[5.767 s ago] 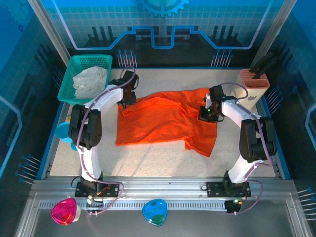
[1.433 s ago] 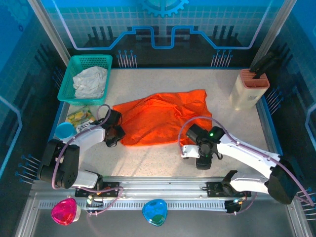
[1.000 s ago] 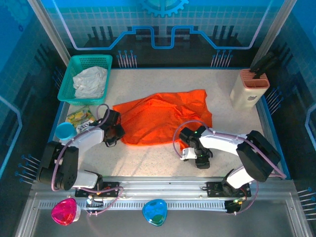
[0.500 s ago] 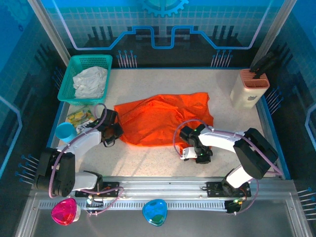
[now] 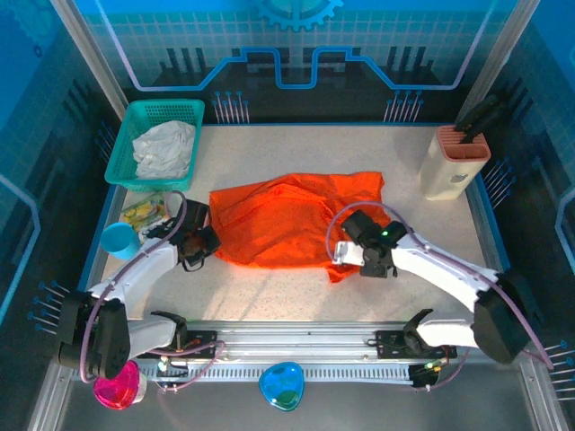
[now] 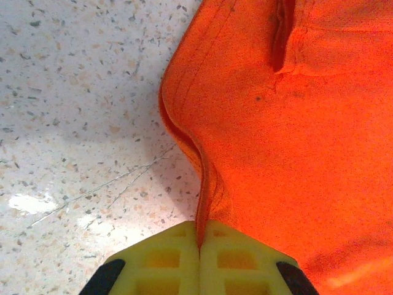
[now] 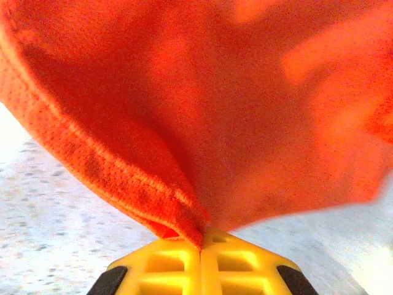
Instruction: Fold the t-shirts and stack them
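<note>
left gripper (image 6: 199, 236) clamps the orange t-shirt (image 5: 287, 223) at its near-left edge, right gripper (image 7: 201, 241) at its near-right hem (both pinched tight on fabric).

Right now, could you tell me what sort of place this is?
Probably a robot lab test cell, not a home: blue panelled walls enclose a speckled table, with staged props like a teal basket and knife block.
</note>
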`<state>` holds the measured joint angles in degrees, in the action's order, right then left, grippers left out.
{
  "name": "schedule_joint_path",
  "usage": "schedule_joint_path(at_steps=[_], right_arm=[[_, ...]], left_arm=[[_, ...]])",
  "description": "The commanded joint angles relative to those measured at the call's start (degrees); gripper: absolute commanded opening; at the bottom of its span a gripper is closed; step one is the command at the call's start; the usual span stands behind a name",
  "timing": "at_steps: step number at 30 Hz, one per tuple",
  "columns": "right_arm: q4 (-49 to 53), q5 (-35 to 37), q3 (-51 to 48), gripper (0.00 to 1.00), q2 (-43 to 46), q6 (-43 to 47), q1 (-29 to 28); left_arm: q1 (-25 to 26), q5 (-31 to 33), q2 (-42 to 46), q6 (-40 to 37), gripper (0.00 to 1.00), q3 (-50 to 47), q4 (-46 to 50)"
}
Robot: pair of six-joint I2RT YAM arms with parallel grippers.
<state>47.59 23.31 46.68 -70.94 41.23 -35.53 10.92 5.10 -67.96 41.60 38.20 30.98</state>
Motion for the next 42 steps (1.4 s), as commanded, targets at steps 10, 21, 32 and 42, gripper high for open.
schedule_joint_path(at_steps=[10, 21, 32, 42], right_arm=[[-12.2, 5.8, 8.2, 0.00, -4.5, -1.0, 12.7], [-22.2, 1.9, 12.3, 0.00, -13.1, 2.8, 17.7], [-27.6, 2.0, 16.7, 0.00, -22.6, 7.2, 18.8], [-31.8, 3.6, 20.3, 0.00, -30.7, 8.1, 19.7]], left_arm=[[-1.6, 7.2, -10.7, -3.2, 0.00, 11.5, 3.3], [-3.0, 10.2, -25.1, -5.2, 0.00, 21.7, 2.2], [-3.2, 12.3, -34.8, -6.3, 0.00, 30.0, 3.6], [-3.2, 15.7, -38.3, -4.7, 0.00, 31.4, 5.1]])
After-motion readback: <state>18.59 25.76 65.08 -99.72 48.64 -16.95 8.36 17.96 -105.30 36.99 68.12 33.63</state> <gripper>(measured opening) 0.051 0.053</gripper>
